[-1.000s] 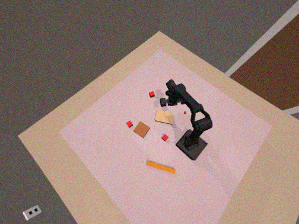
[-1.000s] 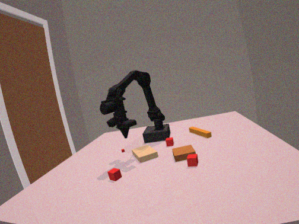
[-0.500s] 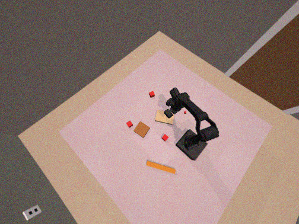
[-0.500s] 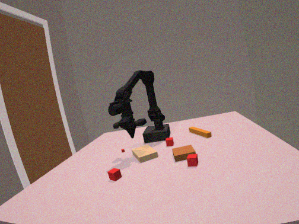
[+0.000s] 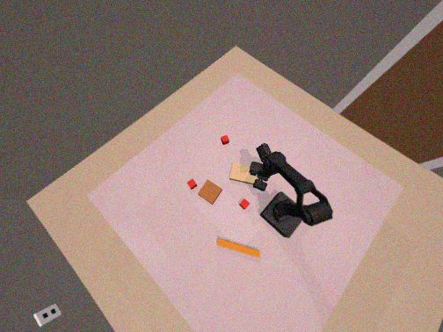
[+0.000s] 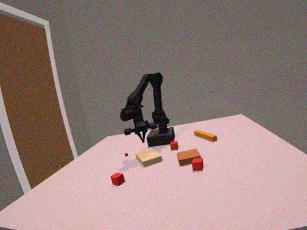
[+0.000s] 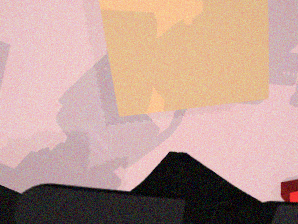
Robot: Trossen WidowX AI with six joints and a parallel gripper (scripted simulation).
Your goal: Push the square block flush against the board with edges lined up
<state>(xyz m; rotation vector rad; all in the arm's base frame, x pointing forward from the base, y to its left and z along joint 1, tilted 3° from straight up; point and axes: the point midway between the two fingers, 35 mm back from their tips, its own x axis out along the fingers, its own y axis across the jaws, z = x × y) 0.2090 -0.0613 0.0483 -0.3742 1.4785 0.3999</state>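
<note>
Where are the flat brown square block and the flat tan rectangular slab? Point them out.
Flat brown square block (image 5: 210, 191) (image 6: 189, 153): top and exterior views, top face.
Flat tan rectangular slab (image 5: 238, 173) (image 6: 148, 156) (image 7: 200, 60): top, exterior and wrist views, top face.
</note>
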